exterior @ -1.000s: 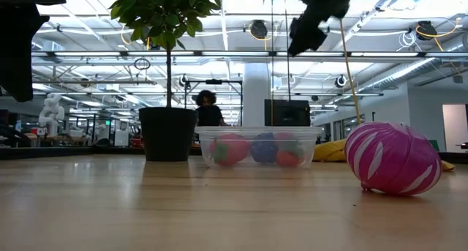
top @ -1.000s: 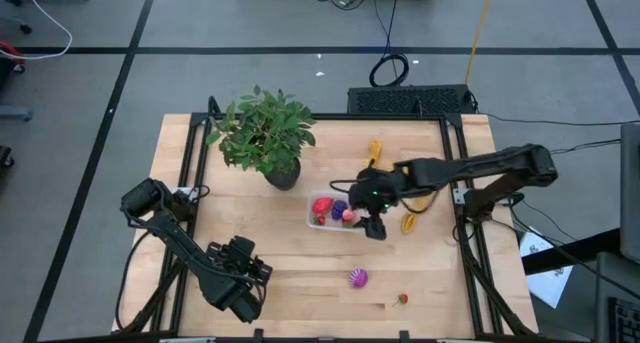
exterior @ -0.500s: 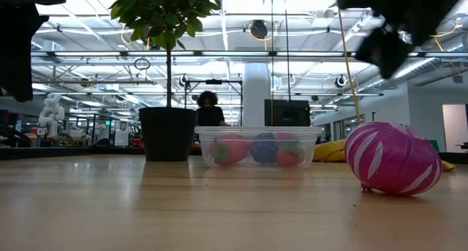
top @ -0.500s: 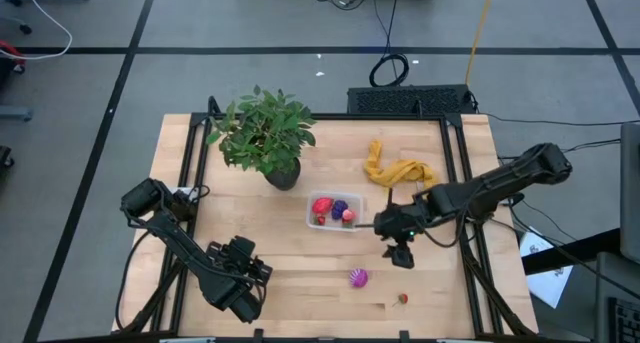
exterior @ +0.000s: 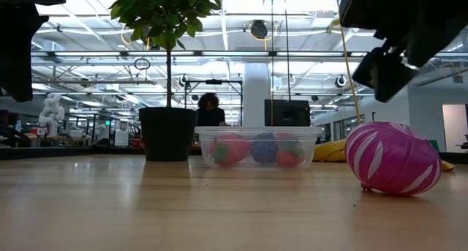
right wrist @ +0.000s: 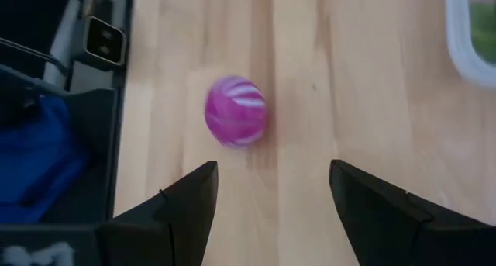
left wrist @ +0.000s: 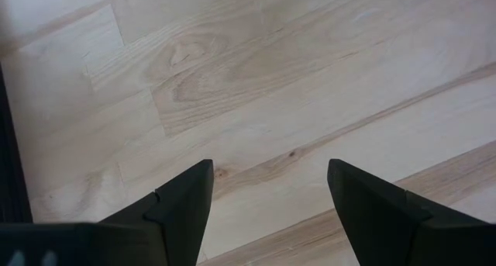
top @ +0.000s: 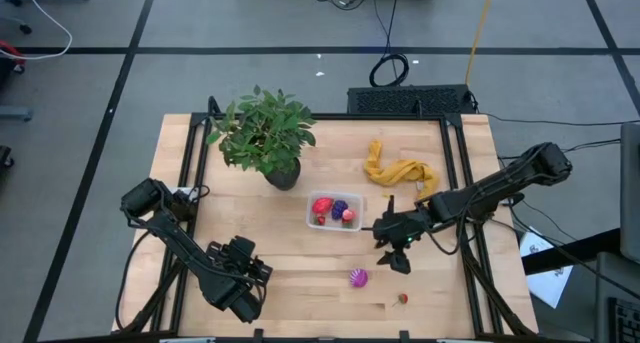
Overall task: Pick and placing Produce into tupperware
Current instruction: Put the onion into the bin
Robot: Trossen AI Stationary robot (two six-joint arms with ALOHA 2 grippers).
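The clear tupperware (top: 335, 212) sits mid-table with a red, a purple and a pink piece inside; in the low view it (exterior: 257, 146) stands on the far part of the table. A magenta striped fruit (top: 358, 278) (exterior: 393, 158) (right wrist: 235, 111) lies on the wood nearer the table's near edge. A small red strawberry piece (top: 403, 299) lies near that edge. My right gripper (top: 397, 259) (right wrist: 271, 204) is open and hovers between the tupperware and the magenta fruit, touching nothing. My left gripper (top: 240, 283) (left wrist: 267, 196) waits open over bare wood at the near left.
A green potted plant (top: 265, 138) stands on the far left part of the table. A mustard-yellow cloth (top: 398, 171) lies far right, behind the tupperware. Dark frame rails (top: 468, 253) run along the table's sides. A person (exterior: 209, 108) shows far off in the room.
My right gripper has moved from beside the tupperware's right end toward the table's near edge and a little right, turning as it went, and now hangs close to the magenta fruit. The fruits and the tupperware have stayed where they were.
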